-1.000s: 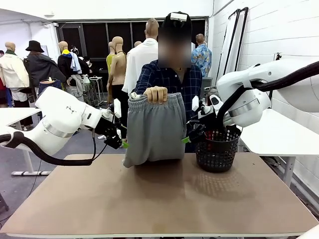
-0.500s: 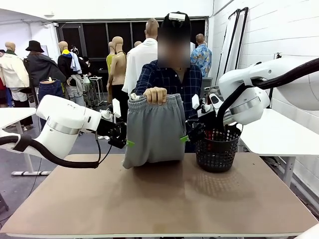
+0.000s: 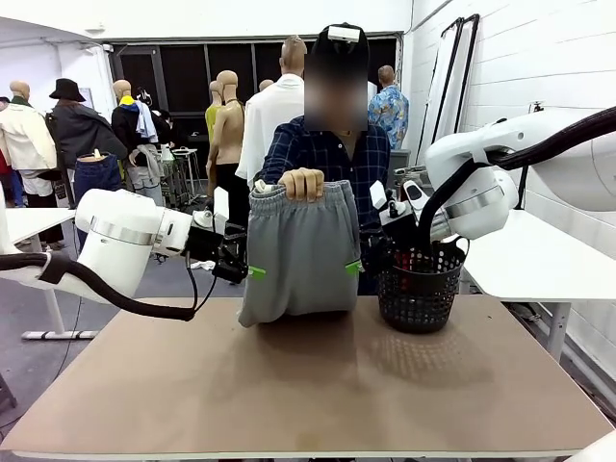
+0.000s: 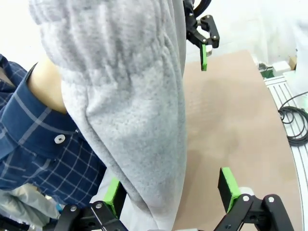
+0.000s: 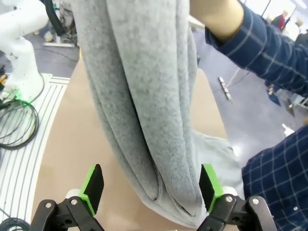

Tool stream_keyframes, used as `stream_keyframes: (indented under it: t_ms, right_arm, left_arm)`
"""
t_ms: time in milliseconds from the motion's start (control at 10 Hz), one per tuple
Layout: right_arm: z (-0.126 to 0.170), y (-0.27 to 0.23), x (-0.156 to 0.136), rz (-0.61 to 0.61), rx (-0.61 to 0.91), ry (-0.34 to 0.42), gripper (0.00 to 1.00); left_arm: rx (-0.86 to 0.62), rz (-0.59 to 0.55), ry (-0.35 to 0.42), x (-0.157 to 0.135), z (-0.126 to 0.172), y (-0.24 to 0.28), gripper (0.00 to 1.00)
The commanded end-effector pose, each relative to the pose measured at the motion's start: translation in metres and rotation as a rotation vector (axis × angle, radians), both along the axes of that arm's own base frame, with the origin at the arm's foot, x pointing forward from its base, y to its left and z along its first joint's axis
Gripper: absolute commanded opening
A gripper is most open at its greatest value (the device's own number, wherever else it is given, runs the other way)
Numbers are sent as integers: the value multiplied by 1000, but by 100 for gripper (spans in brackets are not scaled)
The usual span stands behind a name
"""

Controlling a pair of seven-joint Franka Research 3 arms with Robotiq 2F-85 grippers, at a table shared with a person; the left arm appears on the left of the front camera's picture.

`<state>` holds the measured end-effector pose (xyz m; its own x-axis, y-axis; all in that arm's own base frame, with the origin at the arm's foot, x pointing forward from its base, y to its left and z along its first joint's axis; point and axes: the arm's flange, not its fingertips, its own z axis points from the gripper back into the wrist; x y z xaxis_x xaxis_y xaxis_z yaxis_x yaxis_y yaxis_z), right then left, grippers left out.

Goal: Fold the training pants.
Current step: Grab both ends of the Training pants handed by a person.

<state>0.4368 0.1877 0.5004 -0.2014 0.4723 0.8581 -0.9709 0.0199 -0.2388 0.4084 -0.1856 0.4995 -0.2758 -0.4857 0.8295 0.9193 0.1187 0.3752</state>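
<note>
A person's hand (image 3: 304,183) holds the light grey training pants (image 3: 298,255) up by the waistband, and their lower end hangs above the brown table (image 3: 308,385). My left gripper (image 3: 252,271) is open at the pants' left edge. In the left wrist view the hanging cloth (image 4: 139,120) reaches down between the green pads (image 4: 229,185) of this gripper (image 4: 171,190). My right gripper (image 3: 356,266) is open at the pants' right edge. Seen from the right wrist, folds of the pants (image 5: 144,106) hang between the pads (image 5: 93,185) of that gripper (image 5: 151,187).
A black mesh basket (image 3: 419,289) stands on the table at the right, just behind my right gripper. The person stands at the table's far edge. The near half of the table is bare. A white table (image 3: 539,265) stands to the right.
My left gripper has moved right, up to the left edge of the pants. My right gripper has edged in slightly at the right edge. The person still holds the pants up.
</note>
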Motion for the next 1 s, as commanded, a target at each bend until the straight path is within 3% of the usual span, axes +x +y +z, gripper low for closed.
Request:
stream_keyframes:
  t_ms: [0, 900]
  right_arm:
    - [-2, 8, 8, 33, 79, -32, 100]
    - [28, 20, -8, 124, 208, -34, 100]
  left_arm:
    - [-38, -7, -16, 9, -5, 1, 100]
    - [-215, -4, 11, -3, 24, -13, 100]
